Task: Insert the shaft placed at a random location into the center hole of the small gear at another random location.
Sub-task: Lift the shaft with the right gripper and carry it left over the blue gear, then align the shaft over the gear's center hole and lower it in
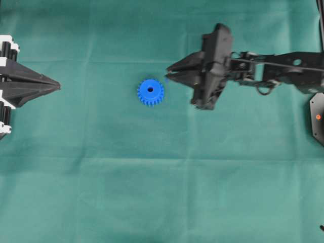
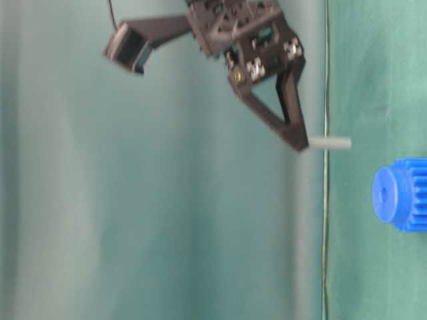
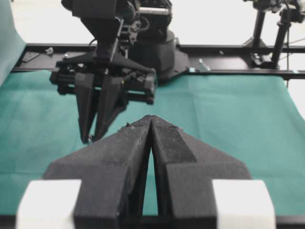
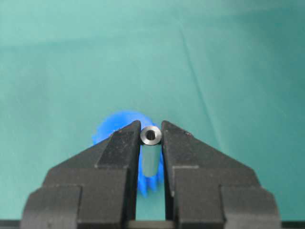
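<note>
The small gear (image 1: 150,92) lies flat on the counter (image 1: 152,192), between the left hand (image 1: 56,86) and the right hand (image 1: 168,71), nearer the right.

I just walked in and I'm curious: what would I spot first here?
The bright blue small gear lying alone mid-cloth on the green table. Just to its right, the right gripper pinches the tiny silver shaft at its tips.

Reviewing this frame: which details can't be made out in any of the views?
- Center hole: hidden in the right wrist view by the shaft and right hand.
- Small gear: cut off by the table-level view's right edge.
- Shaft: too small to see overhead.
- Left hand: blocks the gear in its own view.
</note>
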`<action>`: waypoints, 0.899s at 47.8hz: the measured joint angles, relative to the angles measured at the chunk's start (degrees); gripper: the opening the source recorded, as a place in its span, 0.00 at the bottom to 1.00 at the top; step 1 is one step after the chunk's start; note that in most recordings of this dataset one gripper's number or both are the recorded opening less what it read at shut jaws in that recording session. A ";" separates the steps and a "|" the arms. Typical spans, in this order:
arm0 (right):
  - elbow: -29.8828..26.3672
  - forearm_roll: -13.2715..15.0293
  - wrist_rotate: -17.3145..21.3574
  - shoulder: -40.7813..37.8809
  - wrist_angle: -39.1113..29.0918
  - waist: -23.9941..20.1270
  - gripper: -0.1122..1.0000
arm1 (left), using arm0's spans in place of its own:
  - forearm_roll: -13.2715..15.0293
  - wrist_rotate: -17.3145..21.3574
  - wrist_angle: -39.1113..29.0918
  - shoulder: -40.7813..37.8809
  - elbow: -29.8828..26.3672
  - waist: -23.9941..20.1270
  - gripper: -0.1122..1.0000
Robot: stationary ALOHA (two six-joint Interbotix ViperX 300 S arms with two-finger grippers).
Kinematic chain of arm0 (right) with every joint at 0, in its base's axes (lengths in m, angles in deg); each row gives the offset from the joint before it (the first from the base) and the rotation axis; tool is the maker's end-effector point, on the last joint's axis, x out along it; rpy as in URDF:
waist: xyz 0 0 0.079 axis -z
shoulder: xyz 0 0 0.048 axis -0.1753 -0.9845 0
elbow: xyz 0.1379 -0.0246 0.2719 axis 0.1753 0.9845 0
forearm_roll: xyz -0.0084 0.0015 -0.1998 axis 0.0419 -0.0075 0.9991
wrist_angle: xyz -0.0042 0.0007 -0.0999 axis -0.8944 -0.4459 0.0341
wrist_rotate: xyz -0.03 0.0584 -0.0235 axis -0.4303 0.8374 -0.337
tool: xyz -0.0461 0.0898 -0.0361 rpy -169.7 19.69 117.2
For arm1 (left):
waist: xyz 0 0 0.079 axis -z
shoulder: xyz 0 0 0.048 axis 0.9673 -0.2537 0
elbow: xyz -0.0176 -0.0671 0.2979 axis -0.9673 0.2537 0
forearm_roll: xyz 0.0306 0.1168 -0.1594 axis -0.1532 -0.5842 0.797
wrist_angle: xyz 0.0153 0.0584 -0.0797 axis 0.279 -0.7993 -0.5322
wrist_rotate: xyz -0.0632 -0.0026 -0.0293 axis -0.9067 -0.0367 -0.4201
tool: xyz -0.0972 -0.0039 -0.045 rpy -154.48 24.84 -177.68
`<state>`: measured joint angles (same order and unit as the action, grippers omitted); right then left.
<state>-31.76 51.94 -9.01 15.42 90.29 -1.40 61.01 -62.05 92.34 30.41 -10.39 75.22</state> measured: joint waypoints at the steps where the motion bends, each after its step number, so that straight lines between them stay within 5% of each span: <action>1: -0.70 0.00 0.00 -0.44 -0.18 -0.26 0.22 | 0.09 0.00 0.00 0.00 0.00 -0.09 0.10; 17: -7.91 -0.18 0.00 -5.19 -3.34 -2.55 0.22 | 0.00 0.00 0.09 0.00 0.00 -0.09 0.10; 43: -7.47 -0.53 0.00 -5.54 -3.43 -2.29 0.22 | 0.09 0.00 0.00 0.00 0.00 -0.09 0.10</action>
<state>-39.23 51.41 -9.01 9.88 86.86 -3.68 61.09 -62.05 92.34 30.41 -10.39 75.13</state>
